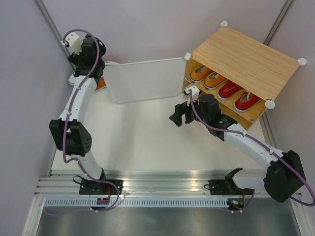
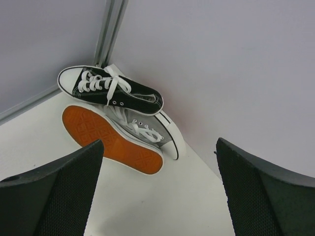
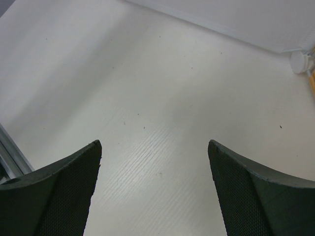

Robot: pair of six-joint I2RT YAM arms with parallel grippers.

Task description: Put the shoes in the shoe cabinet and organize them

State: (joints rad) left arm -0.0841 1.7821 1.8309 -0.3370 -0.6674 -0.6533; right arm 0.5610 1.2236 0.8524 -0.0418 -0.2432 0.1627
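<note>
The shoe cabinet (image 1: 248,58) stands at the back right with its frosted door (image 1: 142,79) swung open to the left. On its shelf sit two orange shoes (image 1: 202,73) and two red shoes (image 1: 229,90), side by side. In the far left corner a black shoe (image 2: 110,88) lies across a grey shoe (image 2: 142,129), which is tipped on its side with its orange sole (image 2: 110,140) showing. My left gripper (image 2: 160,142) hangs open just short of this pair, holding nothing. My right gripper (image 1: 179,114) is open over bare table in front of the cabinet, also empty (image 3: 154,142).
The open door stands between the corner shoes and the cabinet. Grey walls close in the left and back sides. A white corner knob (image 3: 300,61) of the cabinet shows at the right edge of the right wrist view. A metal rail (image 1: 157,179) runs along the near edge.
</note>
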